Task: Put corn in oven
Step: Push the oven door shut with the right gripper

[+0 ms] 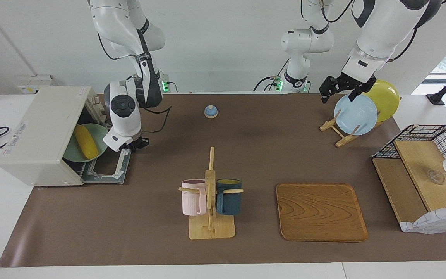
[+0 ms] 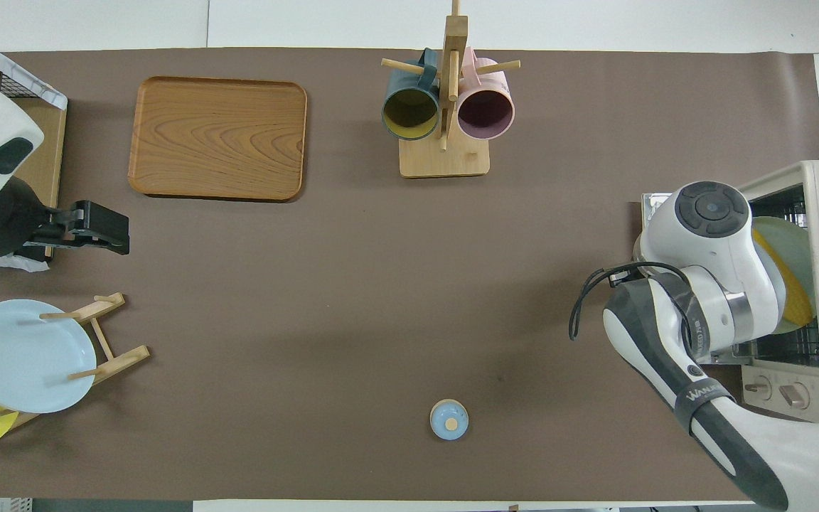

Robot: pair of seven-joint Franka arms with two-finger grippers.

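So facing view first: the corn (image 1: 85, 141) is lying on a green plate (image 1: 100, 135) inside the oven (image 1: 41, 133), door (image 1: 108, 167) dropped open. One cob, one plate under it. Looks stiff, light and a bit slick with its rounded kernels, so a pinch across the middle would probably hold better than at the tapered tip. The right gripper (image 1: 137, 144) hangs over the door's edge, fingertips closed on nothing. The left gripper (image 1: 338, 87) waits above the dish rack (image 1: 339, 131) with jaws open. Two plates in that rack, blue and yellow, two mugs on the mug tree (image 1: 210, 193), one tray (image 1: 320, 212), one small blue knob (image 1: 210, 111)

Overhead view: the right arm covers most of the oven mouth, just a yellow sliver of corn (image 2: 797, 302) showing on the plate (image 2: 793, 249). Left gripper (image 2: 107, 227) is empty beside the wire basket (image 2: 11, 71), same two mugs, one tray
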